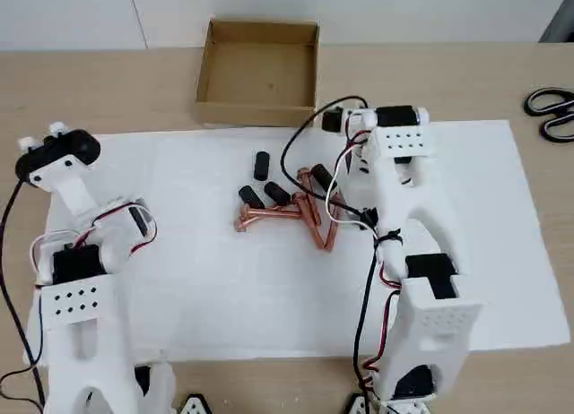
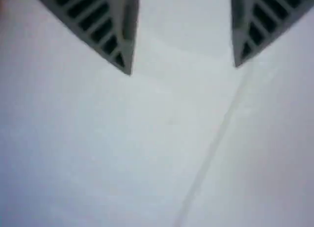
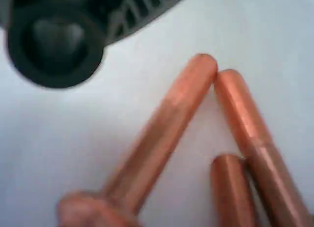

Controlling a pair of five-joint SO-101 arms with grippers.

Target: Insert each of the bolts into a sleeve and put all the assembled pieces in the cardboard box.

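Observation:
Several copper bolts (image 1: pixel 309 212) lie in a loose heap mid-sheet, with black sleeves (image 1: pixel 261 166) scattered just beyond them. The cardboard box (image 1: pixel 258 72) stands at the far edge. My right gripper (image 1: pixel 334 183) hangs over the heap's right side. In the right wrist view a black sleeve (image 3: pixel 54 45) shows end-on against a ribbed finger (image 3: pixel 142 11) and seems gripped, just above three bolts (image 3: pixel 167 133). My left gripper (image 2: pixel 181 70) is open over bare white paper (image 2: pixel 147 153), far to the left of the parts.
A white paper sheet (image 1: pixel 224 288) covers most of the wooden table. Scissors (image 1: pixel 552 111) lie at the far right edge. Cables (image 1: pixel 309 136) loop from the right arm (image 1: pixel 421 280) across the parts. The left arm (image 1: pixel 76 253) stands at the sheet's left side.

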